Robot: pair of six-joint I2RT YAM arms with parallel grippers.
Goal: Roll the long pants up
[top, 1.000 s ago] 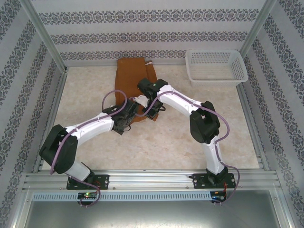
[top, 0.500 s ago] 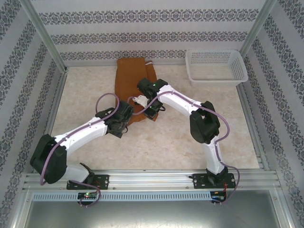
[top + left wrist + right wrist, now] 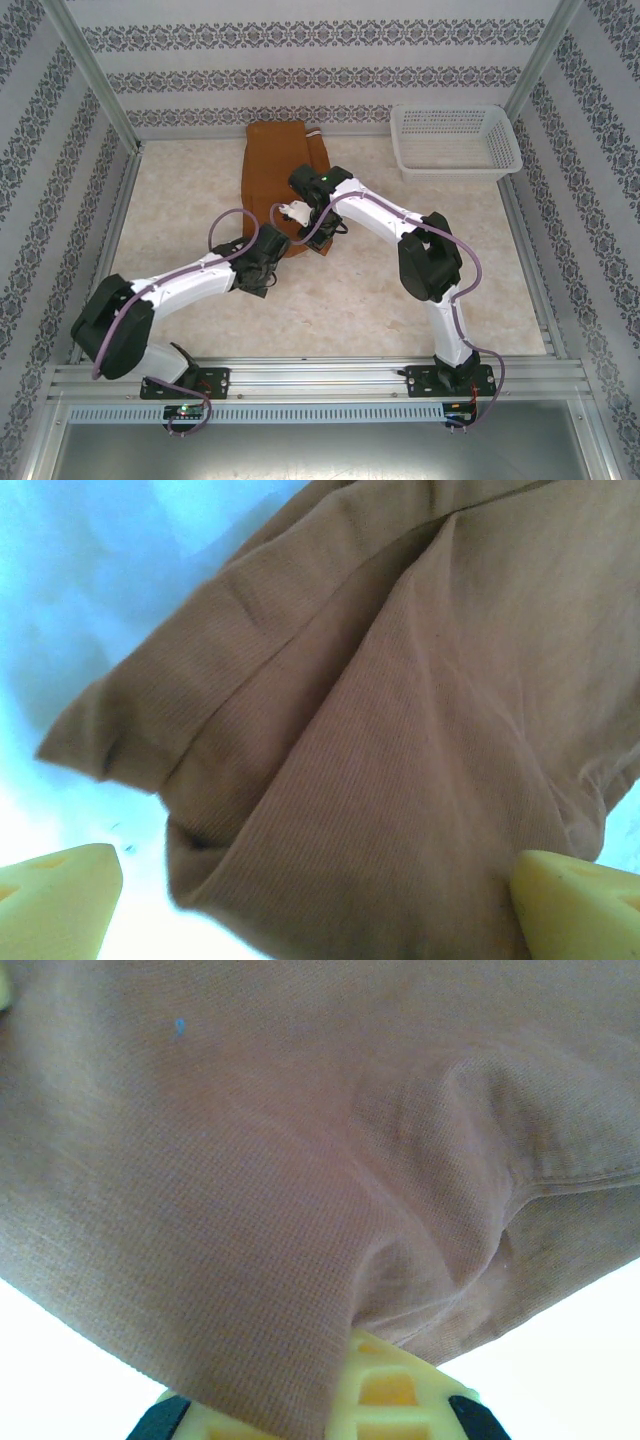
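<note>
The long pants are rust-brown cloth lying from the back wall toward the table's middle. In the left wrist view their folded near end has layered edges. My left gripper is at that near end, open, its yellow fingertips far apart with cloth reaching down between them. My right gripper is at the right side of the near end. In the right wrist view the pants drape over its yellow finger, with the jaws shut on a fold.
A white lattice basket stands at the back right corner. Patterned walls and metal rails enclose the marbled table, with bare surface left and right of the pants.
My left arm has shifted, its gripper drawing slightly back toward the near edge of the pants' end. The right arm and the pants have stayed in place.
</note>
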